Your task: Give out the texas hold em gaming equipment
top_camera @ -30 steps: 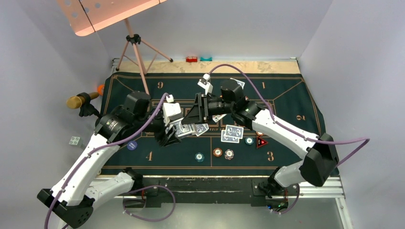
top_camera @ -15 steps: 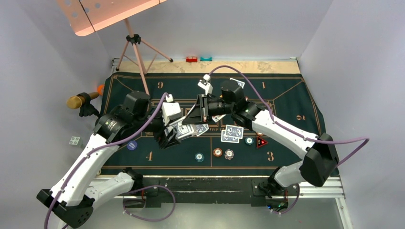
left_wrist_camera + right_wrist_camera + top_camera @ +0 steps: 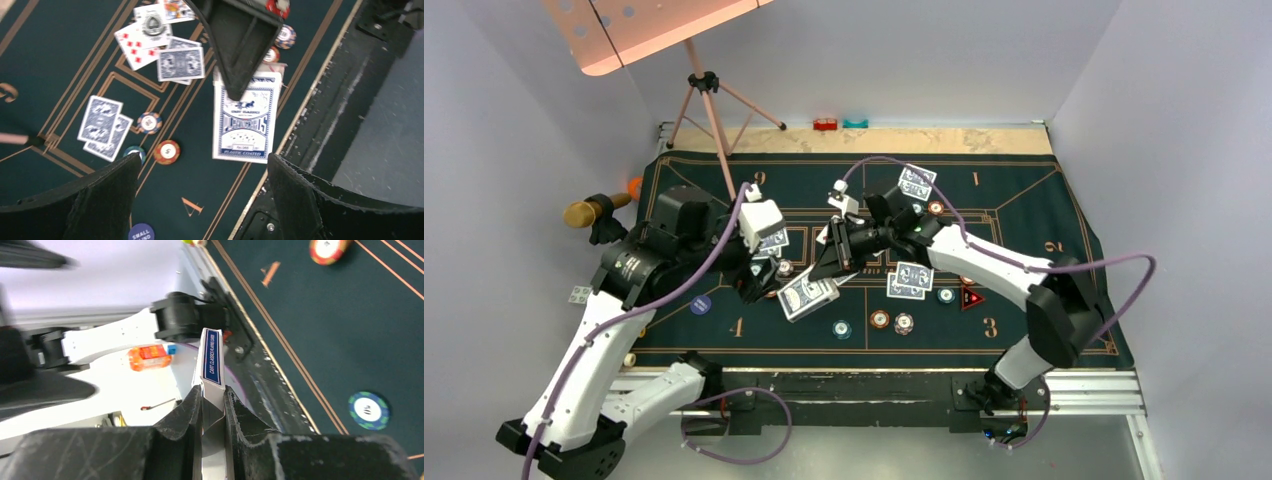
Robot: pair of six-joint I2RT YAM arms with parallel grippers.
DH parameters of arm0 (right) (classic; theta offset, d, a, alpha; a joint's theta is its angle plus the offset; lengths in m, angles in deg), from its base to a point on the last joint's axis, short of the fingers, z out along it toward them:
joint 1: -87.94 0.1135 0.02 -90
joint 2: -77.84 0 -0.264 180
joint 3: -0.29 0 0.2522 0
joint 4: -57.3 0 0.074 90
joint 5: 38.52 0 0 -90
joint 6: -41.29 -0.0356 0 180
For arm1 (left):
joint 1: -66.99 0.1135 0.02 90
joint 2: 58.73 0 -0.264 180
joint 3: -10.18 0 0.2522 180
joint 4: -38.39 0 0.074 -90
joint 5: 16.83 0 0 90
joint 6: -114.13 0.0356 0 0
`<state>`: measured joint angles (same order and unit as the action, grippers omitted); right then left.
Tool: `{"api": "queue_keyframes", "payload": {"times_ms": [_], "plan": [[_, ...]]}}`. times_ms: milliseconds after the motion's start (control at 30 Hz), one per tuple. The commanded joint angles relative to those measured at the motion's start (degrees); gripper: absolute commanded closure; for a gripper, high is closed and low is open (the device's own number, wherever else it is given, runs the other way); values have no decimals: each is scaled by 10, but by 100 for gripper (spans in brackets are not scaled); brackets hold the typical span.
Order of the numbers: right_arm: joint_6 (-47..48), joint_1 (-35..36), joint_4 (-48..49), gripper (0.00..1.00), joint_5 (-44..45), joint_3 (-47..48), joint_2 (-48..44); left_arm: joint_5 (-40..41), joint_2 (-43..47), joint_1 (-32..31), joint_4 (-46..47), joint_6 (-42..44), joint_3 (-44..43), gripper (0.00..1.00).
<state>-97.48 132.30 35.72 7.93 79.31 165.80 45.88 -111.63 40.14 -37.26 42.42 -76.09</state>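
Cardboard, flat and rectangular, the one blue-and-white card box (image 3: pixel 807 297) is pinched by a short end in the right gripper (image 3: pixel 212 392). Its long axis runs on from the fingers toward the left gripper (image 3: pixel 202 200), whose jaws gape empty. It hangs over the felt mat (image 3: pixel 1024 200), with three round striped chips (image 3: pixel 880 320) in a row nearby.

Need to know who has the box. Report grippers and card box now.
Left gripper open, off the card box. Right gripper shut on it. Loose cards and chips scattered on the mat beneath.
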Motion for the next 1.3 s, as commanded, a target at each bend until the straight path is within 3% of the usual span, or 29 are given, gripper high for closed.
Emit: {"api": "queue_keyframes", "payload": {"times_ms": [0,500,700,900,1167,1267], "plan": [[63,4,-39,100,-6,20,39,60,12,36,2,-24,-26,0],[145,64,-20,100,8,100,230,55,-1,135,23,-58,-19,0],[160,68,32,99,-17,83,260,78,-3,145,36,-81,-3,0],[191,69,5,64,17,74,282,115,7,147,62,-104,16,0],[217,68,-46,48,72,66,255,130,17,147,76,-103,42,0],[232,68,-90,31,112,81,230,134,17,147,77,-104,46,0]]}}
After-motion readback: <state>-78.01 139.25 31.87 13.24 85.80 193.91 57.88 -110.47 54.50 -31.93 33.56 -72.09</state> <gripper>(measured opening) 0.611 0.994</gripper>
